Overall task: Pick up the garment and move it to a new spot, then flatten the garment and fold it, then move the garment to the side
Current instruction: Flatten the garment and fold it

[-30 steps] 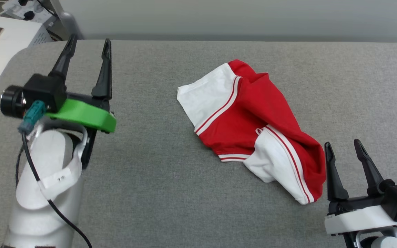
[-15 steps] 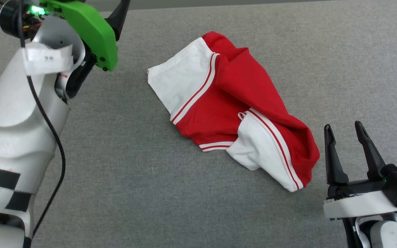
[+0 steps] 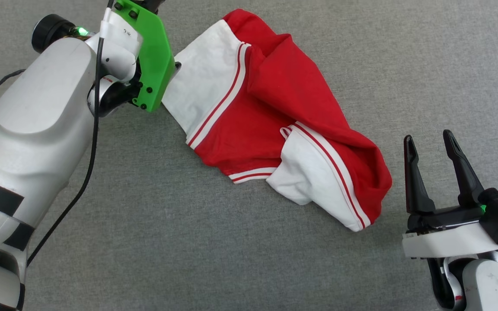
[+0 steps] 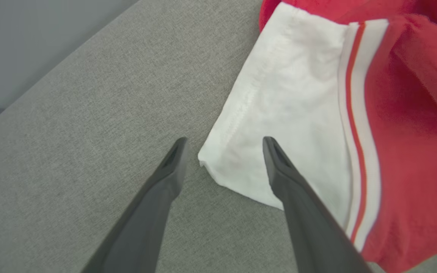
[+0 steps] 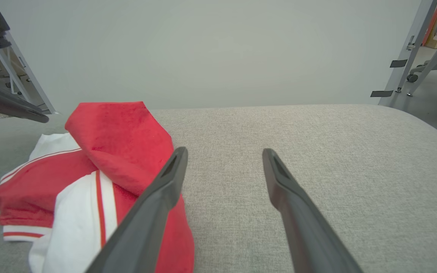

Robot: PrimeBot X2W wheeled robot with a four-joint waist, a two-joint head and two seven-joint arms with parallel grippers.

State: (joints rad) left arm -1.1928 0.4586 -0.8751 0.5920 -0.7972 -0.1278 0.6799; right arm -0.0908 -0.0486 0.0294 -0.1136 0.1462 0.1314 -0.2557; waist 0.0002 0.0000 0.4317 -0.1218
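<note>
Bench: a grey cloth-covered top is carrying the garment and is stretching out on all sides of it.
Garment: the red shirt is lying crumpled on the bench, running slantwise, with a red fold lying over its middle.
Left forearm: the pale arm is reaching in beside the garment's upper white end, with a green plate at its wrist sitting just beside the cloth.
Right claw: it is hanging just beside the garment's lower red end, its two dark fingers standing apart and holding nothing.
Left claw: its fingers are spread apart and are straddling the corner of the garment's upper white sleeve, one over bare bench and one over the cloth; whether they are touching the cloth cannot be told.
Second white sleeve: it is lying across the garment's lower half, folded over the red.
Striped trim: a red-and-white band is edging the garment's hem near that sleeve.
Black cable: it is trailing along the left forearm, well apart from the garment.
</note>
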